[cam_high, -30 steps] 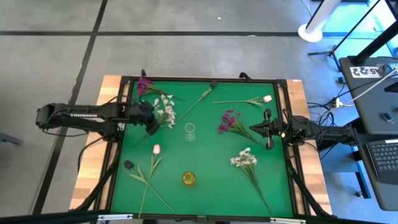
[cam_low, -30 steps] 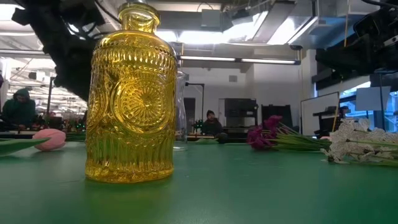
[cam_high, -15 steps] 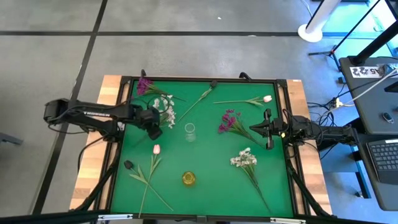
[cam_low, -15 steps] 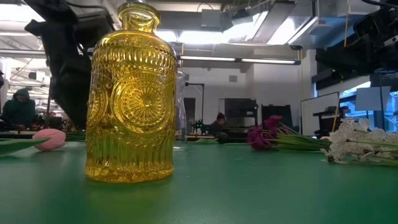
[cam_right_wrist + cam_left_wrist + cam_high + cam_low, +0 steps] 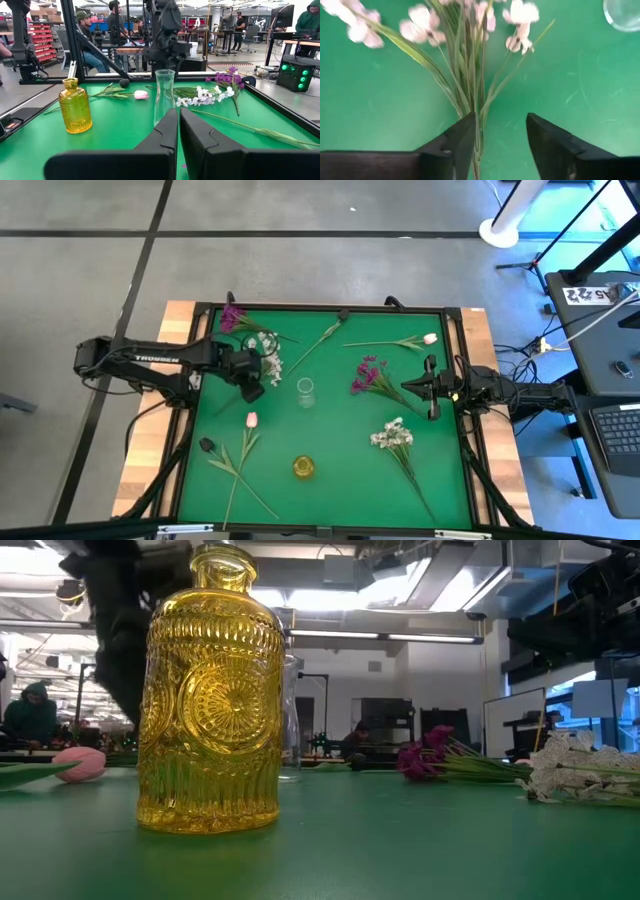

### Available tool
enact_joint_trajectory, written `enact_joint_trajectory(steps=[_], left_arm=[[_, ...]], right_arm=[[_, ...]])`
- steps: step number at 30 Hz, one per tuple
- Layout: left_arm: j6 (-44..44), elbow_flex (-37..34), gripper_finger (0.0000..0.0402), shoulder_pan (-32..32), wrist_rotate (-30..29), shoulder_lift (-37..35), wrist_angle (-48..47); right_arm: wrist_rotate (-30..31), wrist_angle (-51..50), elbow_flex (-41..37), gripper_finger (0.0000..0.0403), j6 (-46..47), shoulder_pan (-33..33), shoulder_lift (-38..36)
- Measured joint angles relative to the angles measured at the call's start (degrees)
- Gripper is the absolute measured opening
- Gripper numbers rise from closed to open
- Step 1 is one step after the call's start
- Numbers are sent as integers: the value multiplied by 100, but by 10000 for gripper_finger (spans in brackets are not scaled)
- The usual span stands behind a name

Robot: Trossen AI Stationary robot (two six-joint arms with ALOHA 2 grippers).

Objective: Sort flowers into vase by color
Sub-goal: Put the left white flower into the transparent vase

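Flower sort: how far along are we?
Nothing is sorted yet: the clear vase and the yellow vase hold no stems. In hand: the left hand is open over the stalks of the white spray, not gripping. The right hand waits shut at the table's right edge. Every flower lies on the green mat.

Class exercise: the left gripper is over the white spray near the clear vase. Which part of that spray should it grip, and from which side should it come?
Grip the white spray on its bunched green stalks just below the blossoms, coming straight down from above. It lies flat on the mat, and the stalks gather into one narrow bundle there. The left gripper is open, one finger already beside the bundle, so it likely needs centring first.
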Motion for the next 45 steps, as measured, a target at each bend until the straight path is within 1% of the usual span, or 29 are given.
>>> enact_joint_trajectory(steps=[3, 6, 11, 15, 21, 28, 33, 37, 40, 45], left_arm=[[14, 160, 217, 7, -138, -2, -142], [-42, 136, 245, 86, -144, 2, -394], [-138, -59, 271, 300, -284, 189, -665], [-124, -160, 277, 394, -258, 424, -558], [-29, -167, 275, 412, 88, 883, -180], [-51, -170, 272, 424, 117, 1482, -81], [-19, -148, 258, 424, 228, 1787, -32], [-14, -133, 227, 428, 442, 1795, -36], [-33, -145, 190, 424, 558, 1703, -54], [-51, -146, 111, 424, 543, 1570, -62]], right_arm=[[0, 2, 0, 19, 0, 0, 0], [0, 2, 0, 19, -1, -1, 1], [-2, 2, 0, 19, 0, -1, 0], [0, 4, 0, 19, -2, 0, 0], [-1, 3, 0, 19, -1, -1, 0], [0, 4, 0, 19, 0, -2, 2], [-2, 4, 0, 19, 0, -1, 0], [-2, 3, 0, 19, -1, -1, 0], [-2, 4, 0, 19, 0, 0, 0], [0, 4, 0, 19, 0, 0, 2]])
